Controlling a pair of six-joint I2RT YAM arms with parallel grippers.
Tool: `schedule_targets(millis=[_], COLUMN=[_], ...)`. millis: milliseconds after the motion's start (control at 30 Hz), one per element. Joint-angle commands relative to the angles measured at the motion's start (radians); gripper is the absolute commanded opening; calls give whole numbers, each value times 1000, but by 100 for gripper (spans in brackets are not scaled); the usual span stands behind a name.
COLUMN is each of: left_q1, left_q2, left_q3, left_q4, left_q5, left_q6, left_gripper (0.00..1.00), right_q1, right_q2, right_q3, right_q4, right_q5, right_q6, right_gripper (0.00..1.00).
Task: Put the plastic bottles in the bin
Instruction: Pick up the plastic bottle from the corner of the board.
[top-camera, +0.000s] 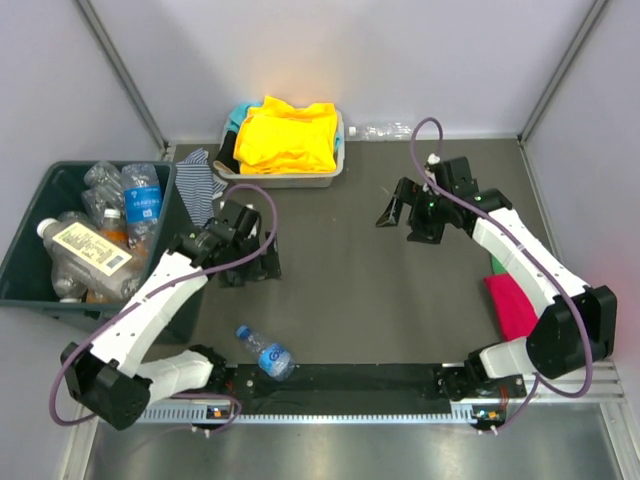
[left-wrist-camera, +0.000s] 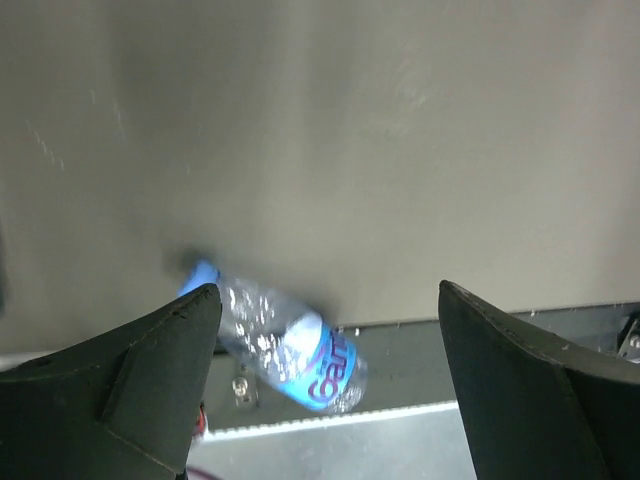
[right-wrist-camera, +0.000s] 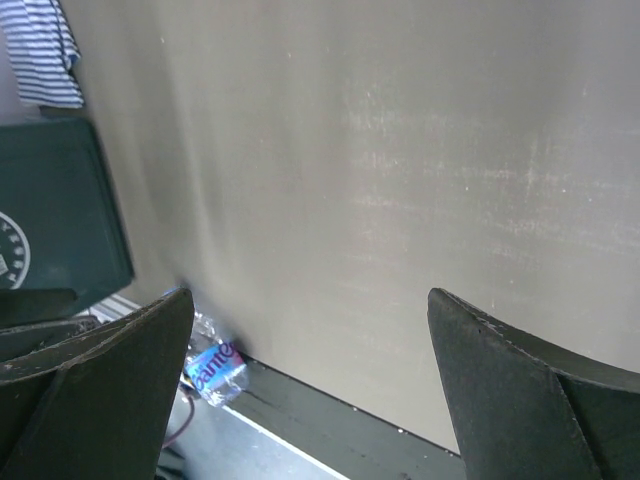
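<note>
Overhead view of a dark grey table (top-camera: 380, 290) with two white robot arms mounted at its near edge. At the far left sits a deep, dark green bin (top-camera: 25, 262). It already holds a heap of plastic bottles (top-camera: 110, 225), some clear, some with blue or cream labels, piled close to the rim.

Two bottles are visible outside the bin. A small clear bottle with a blue label and blue cap (top-camera: 265, 352) lies on its side at the near edge of the table, just beside the left arm's base. Another clear bottle (top-camera: 385, 130) lies against the back wall, just to the right of a white tray (top-camera: 290, 180) filled with yellow cloth.

The left gripper (left-wrist-camera: 328, 290) hangs over bare table next to the bin, its jaws spread wide and holding nothing. Its wrist camera looks down past them at the blue-labelled bottle, which is well apart from the fingers. The right gripper (right-wrist-camera: 310, 295) hovers over the middle right of the table, its jaws also spread wide and empty.

A striped cloth (top-camera: 200, 185) lies between the bin and the tray, and a red cloth (top-camera: 510, 305) lies by the right arm.

The job looks mostly done. As far as these views show, what remains is picking up the two loose bottles and dropping them into the bin.
</note>
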Motion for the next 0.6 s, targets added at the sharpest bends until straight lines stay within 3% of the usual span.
schedule_targets(millis=[0, 167, 300, 400, 567], left_q1=[-9, -26, -32, -30, -30], left_q2=[-85, -136, -185, -206, -131], left_q3=[-30, -103, -163, -140, -109], left_q4=[-44, -137, -194, -164, -79], left_q5=[78, 165, 68, -7, -131], left_q6=[-55, -93, -190, -251, -299], left_gripper=[94, 95, 96, 97, 99], right_q1=[24, 44, 111, 243, 464], right_q2=[12, 31, 52, 84, 55], right_q3=[-28, -34, -5, 24, -64], right_q4=[23, 29, 22, 11, 174], right_q5=[7, -8, -19, 24, -40], right_q6=[-24, -33, -107, -206, -326], right_gripper=[99, 99, 99, 99, 99])
